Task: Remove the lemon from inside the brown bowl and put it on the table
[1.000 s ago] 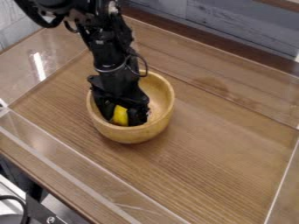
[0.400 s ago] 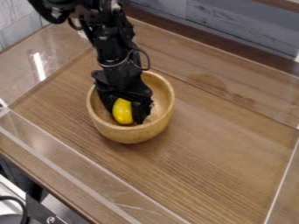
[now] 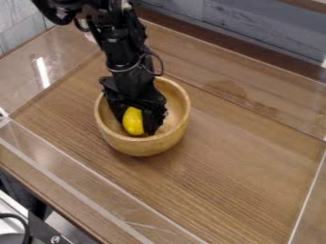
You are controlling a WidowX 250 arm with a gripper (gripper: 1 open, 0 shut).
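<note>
One black gripper [image 3: 135, 111] reaches down from the upper left of the frame into one tan wooden bowl [image 3: 144, 145], left of centre. Inside that bowl I count a single yellow lemon [image 3: 132, 121], toward its left side, with the gripper's dark fingers around it and covering part of it. Whether they're actually grasping the fruit or merely beside it, I can't tell from here. The bowl sits on one brown wooden surface [image 3: 235, 143], and a black cable [image 3: 15, 219] curls in the lower left corner.
</note>
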